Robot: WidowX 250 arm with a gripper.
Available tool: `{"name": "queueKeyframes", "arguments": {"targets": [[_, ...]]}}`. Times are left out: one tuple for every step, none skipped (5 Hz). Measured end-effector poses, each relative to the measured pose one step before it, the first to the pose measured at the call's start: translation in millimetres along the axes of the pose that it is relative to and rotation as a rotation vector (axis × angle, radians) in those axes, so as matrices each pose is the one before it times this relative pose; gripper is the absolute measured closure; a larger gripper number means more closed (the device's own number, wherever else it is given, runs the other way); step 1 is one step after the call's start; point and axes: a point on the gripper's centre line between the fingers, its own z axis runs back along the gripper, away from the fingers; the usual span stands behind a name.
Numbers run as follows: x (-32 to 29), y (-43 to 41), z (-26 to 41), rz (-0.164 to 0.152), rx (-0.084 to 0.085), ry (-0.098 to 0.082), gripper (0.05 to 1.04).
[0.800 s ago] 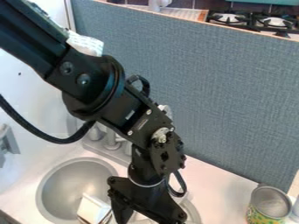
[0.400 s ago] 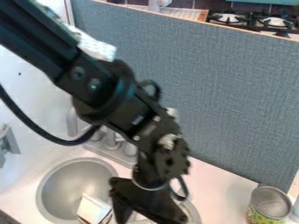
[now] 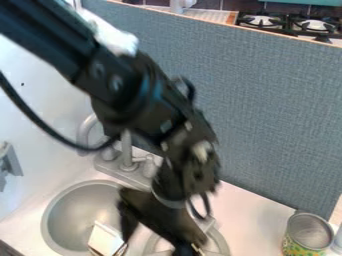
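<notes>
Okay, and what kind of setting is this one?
Probably a toy kitchen: there's a double sink with a grey faucet, and stove burners beyond the blue-grey partition.

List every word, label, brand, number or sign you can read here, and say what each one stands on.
None can be read.
Metal can at the lower right: a green and yellow patterned label, cut off by the bottom edge, with no legible lettering.
Robot arm: small pale patches, too blurred to tell whether they bear print.
</notes>
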Motion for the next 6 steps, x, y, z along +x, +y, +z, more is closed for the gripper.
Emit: {"name": "queueKeyframes", "arguments": {"targets": [[11.07, 42.68, -4.76, -0.0410, 0.1195, -0.0013, 0.081], [0.68, 14.84, -24.38, -0.0458, -0.1699, -0.0026, 0.081], [0.64, 3.66, -20.41, -0.1052, -0.2343, 0.0227, 0.081], [7.08, 12.82, -11.61, 0.0135, -0.1273, -0.0249, 0.081], [2.42, 0.11, -3.02, 0.0245, 0.0003, -0.0340, 0.081], [-3.70, -1.56, -1.81, 0.0236, 0.0148, 0.0198, 0.081]]}}
